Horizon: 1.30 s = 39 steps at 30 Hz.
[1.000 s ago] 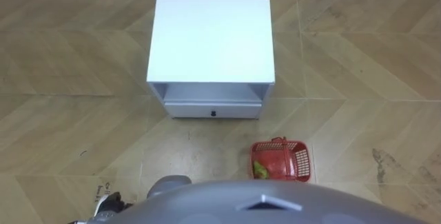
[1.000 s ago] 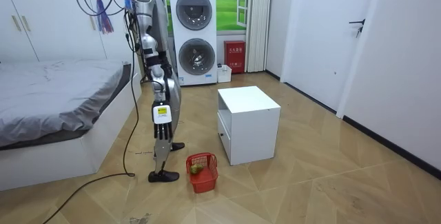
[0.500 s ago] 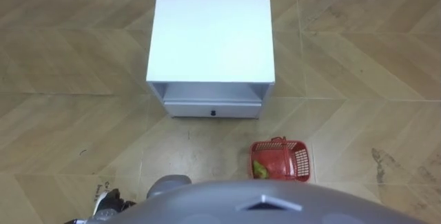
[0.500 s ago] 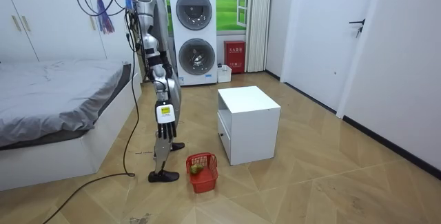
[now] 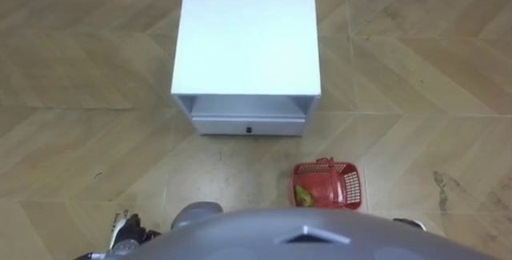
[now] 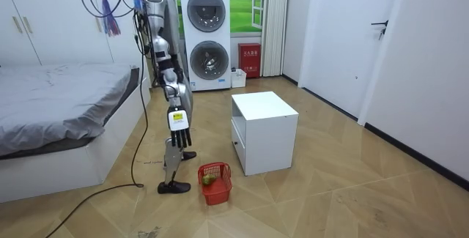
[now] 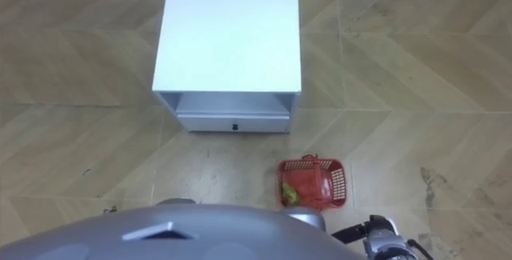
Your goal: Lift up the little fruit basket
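Wood covers the floor (image 5: 64, 92) all around. Low down on the left of the eye views, a bit of the left hand (image 5: 130, 233) peeks out beside the robot's chest. I cannot tell if its fingers are open or closed. In the middle, farther off, stands a white cabinet (image 5: 246, 44) with a flat top. It has an open shelf under the top, and at the bottom a drawer (image 5: 248, 126) with a small dark knob. To the right of the drawer and nearer to the robot, the red fruit basket (image 5: 348, 186) sits on the floor (both hands are well away from it). Something green (image 5: 301, 195) rests in its left end. The basket is near the cabinet but does not touch it. Farther right, at the bottom edge, the right hand (image 7: 382, 238) shows a little, and its fingers are open.

In the room view, a bed (image 6: 51, 113) with a grey cover is on the left. The robot stands up straight near its end and faces the cabinet. Its right arm hangs down by its leg. Behind it are two white machines (image 6: 207, 36) with round doors, one on top of the other. The basket sits on the floor just by the robot's feet, between the robot and the cabinet's front corner.
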### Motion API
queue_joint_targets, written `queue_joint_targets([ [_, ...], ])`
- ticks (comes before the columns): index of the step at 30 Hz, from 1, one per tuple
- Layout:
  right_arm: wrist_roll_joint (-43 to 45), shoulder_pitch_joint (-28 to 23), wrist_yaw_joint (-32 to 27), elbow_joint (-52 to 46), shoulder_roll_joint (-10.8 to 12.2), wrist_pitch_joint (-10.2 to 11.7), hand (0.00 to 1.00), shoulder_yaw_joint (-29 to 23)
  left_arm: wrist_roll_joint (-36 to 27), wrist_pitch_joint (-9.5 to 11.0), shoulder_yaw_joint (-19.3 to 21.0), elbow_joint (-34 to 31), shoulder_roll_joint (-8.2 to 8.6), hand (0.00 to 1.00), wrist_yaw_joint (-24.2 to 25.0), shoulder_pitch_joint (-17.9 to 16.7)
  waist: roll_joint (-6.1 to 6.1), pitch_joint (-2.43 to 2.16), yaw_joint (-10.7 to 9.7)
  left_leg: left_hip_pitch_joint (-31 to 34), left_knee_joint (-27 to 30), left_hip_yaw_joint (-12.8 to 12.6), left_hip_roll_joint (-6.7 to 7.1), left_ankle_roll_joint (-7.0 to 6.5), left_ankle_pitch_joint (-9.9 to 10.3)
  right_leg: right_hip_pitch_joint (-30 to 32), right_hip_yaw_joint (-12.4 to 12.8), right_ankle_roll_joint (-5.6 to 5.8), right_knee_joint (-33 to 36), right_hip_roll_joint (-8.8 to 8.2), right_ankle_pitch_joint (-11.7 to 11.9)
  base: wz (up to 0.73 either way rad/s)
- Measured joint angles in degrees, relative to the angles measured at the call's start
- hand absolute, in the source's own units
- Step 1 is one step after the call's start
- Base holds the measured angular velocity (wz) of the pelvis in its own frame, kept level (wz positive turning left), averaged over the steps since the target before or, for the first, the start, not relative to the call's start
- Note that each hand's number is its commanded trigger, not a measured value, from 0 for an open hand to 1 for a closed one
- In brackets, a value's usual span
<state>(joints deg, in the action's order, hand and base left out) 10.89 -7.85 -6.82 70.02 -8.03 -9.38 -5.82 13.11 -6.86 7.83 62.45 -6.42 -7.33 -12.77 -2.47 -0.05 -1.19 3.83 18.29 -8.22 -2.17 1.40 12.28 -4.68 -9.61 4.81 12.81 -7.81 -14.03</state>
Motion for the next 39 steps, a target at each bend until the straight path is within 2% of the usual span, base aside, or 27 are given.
queue_joint_targets([
  [3, -1.37, 0.25, -0.19, -0.2, -0.1, 0.78, 0.0, -0.08, -0.09, 1.12, 3.25, 2.25, -0.17, 0.0, 0.07, 0.96, -0.54, 0.17, 0.29, 3.1, 3.31, -1.02, -0.04, -1.59, 1.1, 4.24, 1.91, 0.09, 4.15, -0.56, 0.16, -0.2],
  [4, -1.49, 1.17, -0.31, -0.52, -0.31, 1.18, 0.0, -0.08, -0.05, 1.17, 4.79, 2.81, -0.19, 0.0, 0.11, 1.04, -0.76, 0.07, 0.25, 4.75, 3.78, -1.25, 0.31, -2.1, 1.43, 6.3, 2.28, 0.33, 5.14, -1.07, 0.32, -0.21],
  [5, -1.63, 1.79, -0.45, -0.82, -0.51, 1.57, 0.0, -0.08, -0.12, 1.77, 5.96, 3.7, -0.27, 0.0, 0.12, 1.37, -0.91, -0.11, 0.01, 7.33, 4.74, -1.68, 0.57, -2.71, 1.82, 8.02, 2.53, 1.38, 4.3, -1.41, 0.94, -0.18],
  [6, -2.04, 2.47, -0.46, -0.96, -0.6, 1.84, 0.0, -0.08, -0.24, 2.25, 6.66, 4.08, -0.32, 0.0, 0.14, 1.58, -0.05, -0.58, 0.28, 9.4, 5.6, -2.39, 0.1, -3.3, 2.12, 8.83, 2.15, 1.71, 4.4, -1.46, 1.06, 0.0],
  [7, -3.45, 3.07, -0.51, -1.46, -0.44, 1.94, 0.0, -0.15, -0.47, 2.84, 7.99, 4.23, -0.6, 0.0, 0.23, 2.22, -0.2, 0.17, -0.05, 12.68, 9.53, -3.68, -1.37, -5.03, 3.63, 12.32, -0.29, 0.63, 14.88, -2.43, -1.53, 0.46],
  [8, -4.51, 2.11, -0.49, -1.38, 0.2, 1.76, 0.0, -0.1, -1.41, 3.35, 8.03, 4.09, -1.81, 0.0, 0.3, 2.26, -1.82, 0.13, 0.19, 14.17, 12.57, -4.4, -0.92, -5.53, 5.12, 13.89, -1.21, 0.05, 28.1, -3.93, -3.67, 0.65],
  [9, -4.95, 1.88, -0.5, -1.28, 0.38, 1.68, 0.0, -0.02, -2.28, 3.5, 7.84, 3.9, -2.53, 0.0, 0.28, 2.27, -2.59, 0.24, 0.65, 14.9, 14.22, -5.01, -0.56, -5.84, 5.97, 13.98, -1.23, -0.12, 34.15, -4.52, -3.75, 0.56],
  [10, -7.49, 2.48, -0.8, -1.27, 0.21, 1.78, 0.0, 0.08, -4.24, 3.3, 7.73, 3.95, -3.54, 0.0, 0.23, 3.11, -4.16, -0.05, 2.57, 17.07, 18.27, -5.96, -0.14, -6.45, 7.98, 13.93, -0.92, -0.56, 43.99, -5.17, -3.29, 0.0],
  [11, -10.18, 4.31, -1.57, -1.2, -0.36, 2.57, 0.0, 0.18, -5.66, 3.14, 7.7, 3.97, -3.98, 0.0, -0.01, 3.55, -4.97, -0.36, 4.3, 20.29, 22.88, -6.59, -0.6, -7.01, 9.92, 12.89, -1.14, -1.09, 48.65, -4.79, -2.0, -0.19],
  [12, -11.35, 5.21, -2.04, -1.0, -0.61, 3.17, 0.0, 0.22, -6.82, 3.13, 7.73, 4.23, -4.11, 0.0, -0.08, 3.98, -5.14, -0.5, 4.7, 21.95, 25.39, -6.71, -0.96, -7.34, 10.72, 12.11, -1.36, -1.19, 49.34, -4.41, -1.36, -0.28],
  [13, -12.31, 8.34, -2.8, -0.52, -0.65, 4.57, 0.0, 0.15, -8.55, 3.11, 7.81, 5.61, -4.56, 0.0, -0.66, 5.49, -5.34, -0.5, 4.8, 25.91, 30.66, -6.51, -1.44, -7.81, 12.25, 10.37, -1.76, -1.28, 49.07, -3.86, -0.59, -0.09],
  [14, -12.8, 11.11, -2.95, -0.29, -0.49, 6.39, 0.0, 0.19, -9.41, 2.97, 7.76, 7.2, -5.07, 0.0, -1.83, 6.89, -5.57, -0.49, 4.62, 30.69, 36.0, -5.68, -1.32, -8.28, 13.57, 9.07, -1.55, -1.04, 49.07, -3.95, -1.0, 0.0],
  [15, -13.18, 12.32, -2.99, -0.24, -0.48, 7.03, 0.0, 0.17, -10.2, 2.98, 7.65, 7.39, -5.1, 0.0, -2.46, 7.68, -5.58, -0.41, 4.44, 33.04, 38.94, -5.07, -1.12, -8.37, 14.29, 8.69, -1.4, -0.7, 49.04, -4.17, -1.7, 0.07],
  [16, -13.91, 14.34, -3.09, -0.14, -0.65, 8.05, 0.0, 0.18, -11.64, 3.19, 7.41, 7.82, -4.98, 0.0, -3.67, 9.42, -5.44, 0.14, 4.49, 37.73, 45.38, -3.44, -0.83, -8.24, 15.99, 8.71, -0.66, -0.61, 50.58, -4.08, -8.28, 0.16],
  [17, -14.58, 15.08, -3.26, -0.03, -0.63, 8.66, 0.0, 0.19, -13.75, 3.64, 6.62, 9.0, -5.09, 0.0, -4.81, 11.46, -5.25, 0.95, 4.47, 41.73, 51.07, -1.42, 0.59, -8.27, 17.03, 9.59, -0.44, -1.26, 54.62, -4.26, -15.08, 0.2],
  [18, -14.99, 15.14, -3.37, -0.09, -0.64, 8.78, 0.0, 0.22, -14.67, 3.76, 6.03, 9.4, -5.1, 0.0, -5.38, 12.26, -5.33, 1.02, 4.49, 43.64, 53.64, -0.39, 1.55, -8.02, 17.54, 10.76, 0.27, -1.6, 57.67, -4.48, -17.4, 0.29],
  [19, -15.81, 15.42, -3.86, 0.3, -0.68, 8.62, 0.0, 0.66, -16.48, 4.14, 4.28, 10.43, -5.24, 0.0, -6.44, 13.73, -5.44, 1.13, 4.59, 47.05, 58.46, 0.83, 3.39, -7.59, 18.84, 13.87, 1.83, -2.2, 65.58, -5.27, -19.81, 0.36],
  [20, -16.69, 15.01, -4.25, 1.31, -0.64, 8.53, 0.0, 1.25, -17.87, 4.77, 2.98, 11.89, -5.46, 0.0, -7.56, 15.07, -5.35, 1.29, 4.46, 49.88, 63.0, 1.0, 4.15, -7.89, 20.24, 16.19, 2.36, -2.07, 73.05, -5.92, -20.59, 0.38],
  [21, -17.09, 14.61, -4.34, 1.54, -0.64, 8.45, 0.0, 1.45, -18.17, 4.97, 2.25, 12.58, -5.62, 0.0, -8.02, 15.52, -5.26, 1.52, 4.42, 51.2, 65.23, 0.96, 4.32, -8.15, 21.03, 17.3, 2.6, -2.19, 76.44, -6.28, -20.67, 0.38],
  [23, -17.54, 14.5, -5.09, 2.02, -0.83, 8.38, 0.0, 1.39, -19.34, 6.25, 0.22, 14.12, -5.95, 0.0, -10.09, 16.22, -5.14, 1.63, 3.96, 56.67, 73.39, 0.73, 5.01, -8.59, 23.41, 21.2, 3.71, -2.07, 88.24, -7.32, -21.67, 0.26],
  [25, -17.95, 14.76, -5.85, 1.71, -0.97, 8.61, 0.0, 1.01, -20.47, 7.23, -0.06, 14.51, -6.0, 0.0, -11.56, 16.27, -5.43, 1.69, 2.9, 60.03, 77.99, 0.1, 5.72, -9.09, 24.34, 23.15, 4.4, -2.19, 95.04, -8.33, -22.15, 0.24],
  [26, -18.6, 14.7, -6.45, 1.04, -0.99, 8.75, 0.0, 0.46, -20.49, 7.88, -0.07, 14.6, -5.99, 0.0, -12.58, 16.07, -6.02, 1.73, 2.46, 61.21, 80.3, -0.83, 6.04, -9.42, 25.03, 23.86, 5.41, -2.15, 98.71, -8.87, -22.32, 0.23],
  [28, -19.26, 14.61, -7.46, -1.02, -0.99, 8.79, 0.0, -0.08, -20.52, 9.06, -0.11, 14.52, -6.03, 0.0, -13.56, 15.43, -6.28, 1.62, 1.65, 62.39, 83.24, -1.5, 6.46, -9.5, 25.99, 23.99, 6.05, -2.21, 102.73, -9.45, -22.41, 0.16],
  [29, -19.3, 14.61, -7.58, -2.97, -1.0, 8.81, 0.0, -0.07, -20.5, 9.69, -0.18, 14.46, -6.12, 0.0, -14.0, 15.39, -6.67, 1.63, 1.28, 63.04, 84.41, -1.96, 6.85, -9.34, 26.29, 24.11, 6.18, -2.26, 104.79, -10.32, -22.44, 0.15],
  [32, -19.49, 14.67, -8.06, -7.52, -1.05, 9.48, 0.0, 0.09, -20.49, 11.34, -2.05, 14.25, -6.11, 0.0, -14.53, 15.14, -7.09, 1.37, 1.04, 64.35, 86.67, -2.26, 6.96, -9.23, 26.51, 24.19, 6.23, -2.41, 107.92, -10.73, -22.83, 0.12],
  [35, -19.42, 14.93, -8.73, -9.39, -1.06, 10.73, 0.0, 0.23, -20.42, 11.58, -4.3, 14.02, -6.15, 0.0, -14.23, 13.68, -7.77, 1.18, -0.6, 64.62, 87.36, -2.56, 7.68, -8.58, 26.73, 22.8, 5.95, -2.49, 108.75, -11.03, -24.63, 0.16],
  [39, -18.65, 13.93, -9.06, -14.38, -1.13, 10.67, 0.0, 1.33, -20.38, 11.58, -4.76, 14.13, -6.6, 0.0, -11.93, 10.93, -8.2, 1.0, -1.96, 65.22, 89.08, -2.89, 8.0, -7.6, 27.08, 21.36, 6.07, -3.31, 110.46, -11.06, -26.76, 0.07],
])
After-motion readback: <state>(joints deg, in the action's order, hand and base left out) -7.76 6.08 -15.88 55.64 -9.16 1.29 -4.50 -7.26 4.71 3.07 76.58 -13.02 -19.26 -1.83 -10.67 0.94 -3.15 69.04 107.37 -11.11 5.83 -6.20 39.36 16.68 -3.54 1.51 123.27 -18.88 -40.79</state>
